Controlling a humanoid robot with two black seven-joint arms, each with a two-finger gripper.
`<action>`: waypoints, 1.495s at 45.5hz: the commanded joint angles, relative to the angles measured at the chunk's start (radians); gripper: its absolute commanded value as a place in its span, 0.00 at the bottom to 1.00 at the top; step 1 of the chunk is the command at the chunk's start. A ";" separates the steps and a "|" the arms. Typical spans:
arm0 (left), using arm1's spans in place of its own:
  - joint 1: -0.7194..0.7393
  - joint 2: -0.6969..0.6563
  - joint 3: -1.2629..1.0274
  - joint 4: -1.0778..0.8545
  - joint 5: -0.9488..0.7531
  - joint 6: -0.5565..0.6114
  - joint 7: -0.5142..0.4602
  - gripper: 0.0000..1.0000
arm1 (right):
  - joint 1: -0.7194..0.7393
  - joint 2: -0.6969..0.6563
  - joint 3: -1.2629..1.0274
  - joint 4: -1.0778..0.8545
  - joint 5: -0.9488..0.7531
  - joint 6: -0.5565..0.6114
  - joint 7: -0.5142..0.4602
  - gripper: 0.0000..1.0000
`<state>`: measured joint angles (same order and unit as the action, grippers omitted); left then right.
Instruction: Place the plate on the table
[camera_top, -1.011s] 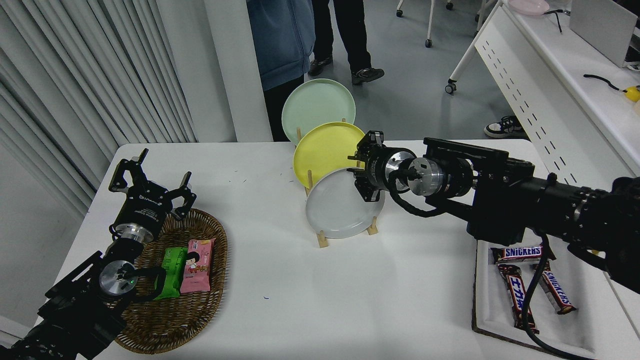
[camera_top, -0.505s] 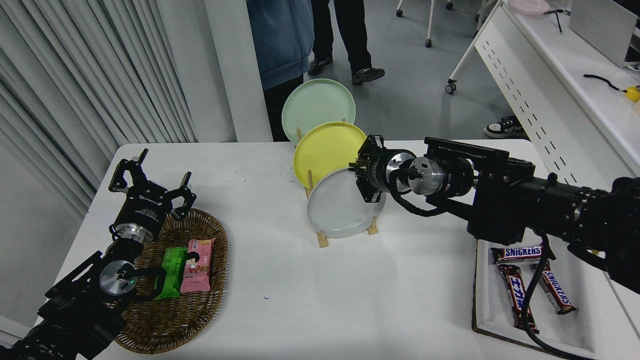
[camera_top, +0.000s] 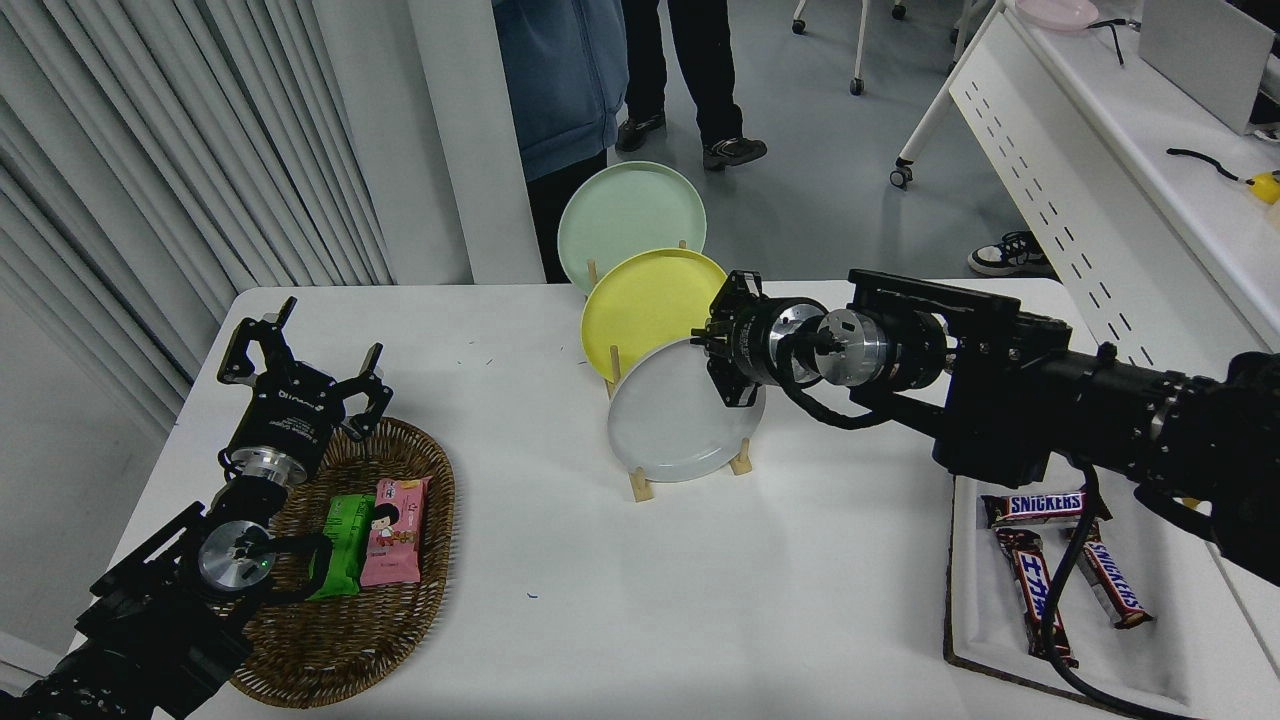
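The light-grey plate (camera_top: 670, 420) stands on edge in the front slot of a wooden rack (camera_top: 638, 486) on the white table (camera_top: 700, 580). A yellow plate (camera_top: 640, 310) and a mint green plate (camera_top: 625, 220) stand behind it. My right gripper (camera_top: 716, 346) reaches in from the right at the grey plate's upper right rim. Its fingers are closed, one above and one below, with the rim at their tips. My left gripper (camera_top: 300, 350) is parked open at the lower left, above the wicker basket.
A wicker basket (camera_top: 400, 620) with a green and a pink snack pack lies at the front left. A white tray (camera_top: 965, 600) with Snickers bars sits at the front right. A person (camera_top: 565, 90) stands beyond the far edge. A white desk (camera_top: 1100, 150) stands at the right.
My right gripper has moved slightly left against the grey plate's rim. The rack and its three plates have shifted a little to the left. The left arm has not moved.
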<state>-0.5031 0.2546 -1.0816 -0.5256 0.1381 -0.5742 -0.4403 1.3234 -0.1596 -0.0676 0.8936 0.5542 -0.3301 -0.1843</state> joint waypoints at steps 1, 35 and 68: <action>0.000 0.000 0.000 -0.001 0.000 0.001 0.000 1.00 | 0.039 -0.034 0.031 0.022 0.003 0.000 -0.037 0.00; 0.000 0.000 0.000 0.001 0.000 0.001 0.000 1.00 | 0.267 -0.230 0.101 0.315 0.153 -0.098 -0.103 0.00; 0.000 0.000 0.000 -0.001 0.000 0.001 0.000 1.00 | 0.205 -0.192 0.345 0.338 0.221 -0.431 -0.181 0.00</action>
<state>-0.5031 0.2546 -1.0817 -0.5250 0.1381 -0.5739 -0.4402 1.5788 -0.3901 0.1772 1.2219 0.7621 -0.6131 -0.3369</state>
